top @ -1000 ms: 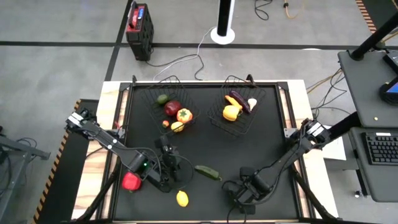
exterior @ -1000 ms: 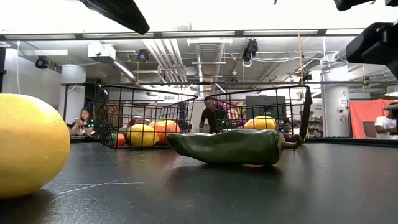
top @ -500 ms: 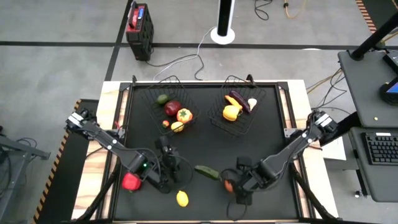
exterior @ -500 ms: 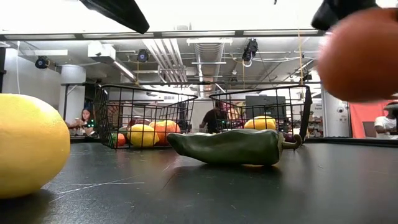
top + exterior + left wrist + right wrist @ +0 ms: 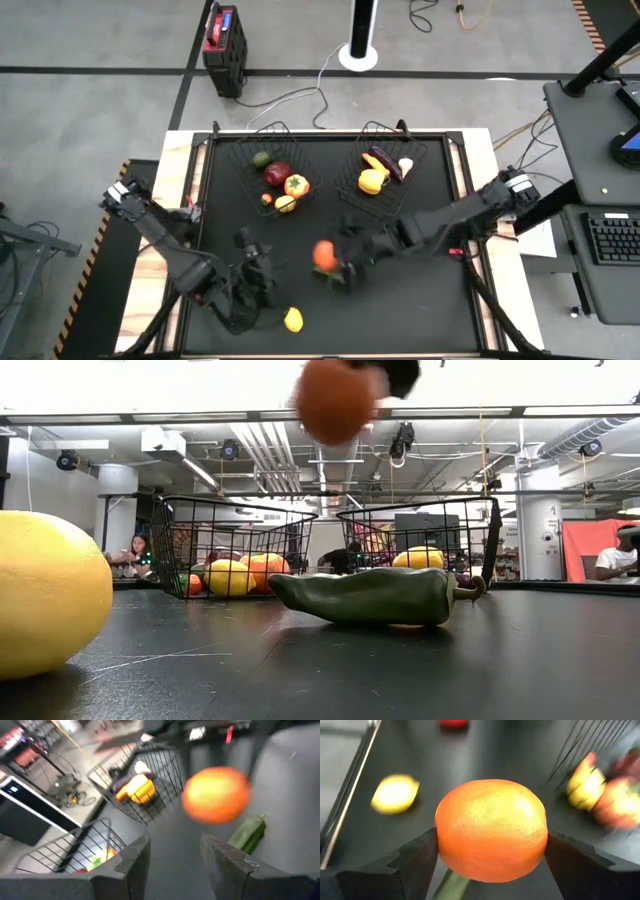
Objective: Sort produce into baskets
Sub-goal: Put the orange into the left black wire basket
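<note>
Right gripper [image 5: 335, 262] carries an orange [image 5: 324, 255] above the surface [image 5: 430, 300]; left gripper [image 5: 255, 290] moves, jaws partly apart and holding nothing.

High view: the orange hangs mid-surface, over the green pepper [image 5: 337, 279], with a lemon [image 5: 293, 319] near the front edge and two baskets [image 5: 272, 150] at the back (both holding produce). Low view: the orange floats high above the pepper. Left wrist view: empty fingers [image 5: 131, 862]. Right wrist view: fingers [image 5: 415, 860] clamp the orange's sides.

Overhead, table-level and two wrist views, all sharing the orange [image 5: 324, 254].
</note>
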You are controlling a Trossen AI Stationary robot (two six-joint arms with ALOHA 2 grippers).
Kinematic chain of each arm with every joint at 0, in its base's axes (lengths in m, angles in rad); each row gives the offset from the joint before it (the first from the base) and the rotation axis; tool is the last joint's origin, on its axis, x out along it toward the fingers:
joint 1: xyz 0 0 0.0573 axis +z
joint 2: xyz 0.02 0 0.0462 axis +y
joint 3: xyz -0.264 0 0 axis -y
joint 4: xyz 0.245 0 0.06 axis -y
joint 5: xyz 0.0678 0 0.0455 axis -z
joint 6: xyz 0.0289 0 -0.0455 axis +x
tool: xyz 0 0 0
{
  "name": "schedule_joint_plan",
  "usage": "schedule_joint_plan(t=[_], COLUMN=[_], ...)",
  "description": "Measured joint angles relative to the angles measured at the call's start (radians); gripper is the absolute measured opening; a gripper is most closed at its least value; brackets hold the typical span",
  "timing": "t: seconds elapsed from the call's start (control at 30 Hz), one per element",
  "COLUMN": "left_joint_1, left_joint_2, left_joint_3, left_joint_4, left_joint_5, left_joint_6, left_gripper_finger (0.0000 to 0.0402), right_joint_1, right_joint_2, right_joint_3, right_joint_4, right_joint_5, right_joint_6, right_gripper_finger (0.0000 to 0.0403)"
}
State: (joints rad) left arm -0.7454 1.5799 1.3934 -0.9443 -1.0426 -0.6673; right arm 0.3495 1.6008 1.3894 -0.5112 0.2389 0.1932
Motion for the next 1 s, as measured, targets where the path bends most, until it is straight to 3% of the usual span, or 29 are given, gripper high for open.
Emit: schedule_joint_plan(t=[0.17, 0.27, 0.4, 0.73, 1.0], left_joint_1=[-0.075, -0.111, -0.139, -0.144, -0.144], left_joint_2=[-0.001, -0.001, -0.002, -0.002, -0.005], left_joint_3=[0.073, 0.095, 0.103, 0.104, 0.103], left_joint_4=[-0.154, -0.234, -0.32, -0.495, -0.568], left_joint_5=[-0.096, -0.137, -0.165, -0.172, -0.173], left_joint_6=[-0.11, -0.176, -0.266, -0.464, -0.538], left_gripper_finger=[0.0158, 0.0158, 0.0158, 0.0158, 0.0158], right_joint_1=[-0.128, -0.207, -0.317, -0.489, -0.527], right_joint_2=[0.001, 0.002, 0.002, 0.023, 0.159], right_joint_3=[0.012, 0.012, 0.012, 0.018, 0.193], right_joint_4=[0.233, 0.361, 0.474, 0.641, 0.621], right_joint_5=[-0.003, -0.008, -0.1, -0.184, -0.233], right_joint_6=[-0.165, -0.183, -0.182, -0.186, -0.217], right_gripper_finger=[0.0322, 0.0322, 0.0322, 0.0322, 0.0322])
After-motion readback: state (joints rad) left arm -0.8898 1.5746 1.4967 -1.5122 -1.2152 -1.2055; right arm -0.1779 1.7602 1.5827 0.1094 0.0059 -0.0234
